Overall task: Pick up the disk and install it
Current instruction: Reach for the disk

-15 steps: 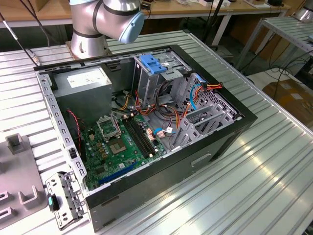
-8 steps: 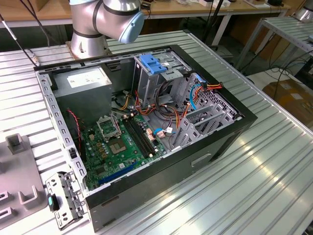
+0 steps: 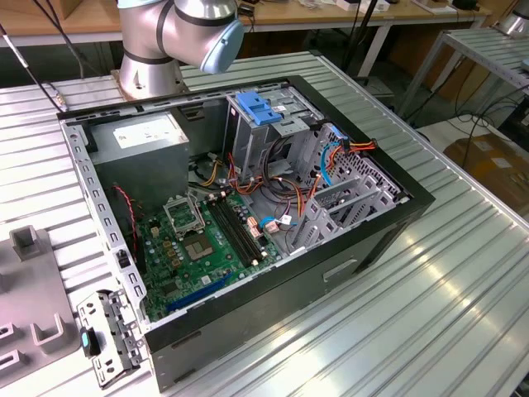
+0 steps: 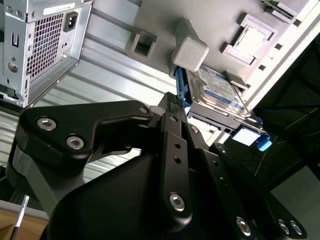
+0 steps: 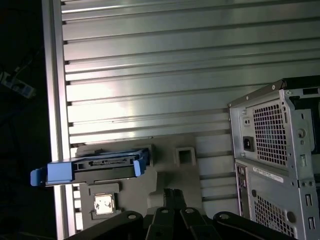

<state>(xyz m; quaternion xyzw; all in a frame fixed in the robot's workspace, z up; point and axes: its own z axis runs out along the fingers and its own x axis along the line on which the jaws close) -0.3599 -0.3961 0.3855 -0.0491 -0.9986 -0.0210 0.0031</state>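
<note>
The claw, fully shut, hovers near the disk on a grey tray atop the ribbed metal table.

Case: side cover off, interior open from above.

Obstructions inside:
- PSU fills the rear corner.
- Tall drive cage w/ blue latch stands just beside the PSU.
- Cable bundle (orange, red, blue) is strung across the gap btwn cage and metal bay frame.
- Motherboard carries low parts only, w/ open room over it.

Arm base stands just behind the case. Table is bare ribbed top on the exterior view's right of the case, free passage.

Disk lies on grey fixture at the table edge, w/ open air beyond its blue end. Label face is uncovered in the second wrist view. Grey block sits just beside one end. Rear panel of the case is well apart from the disk, bare table btwn.
</note>
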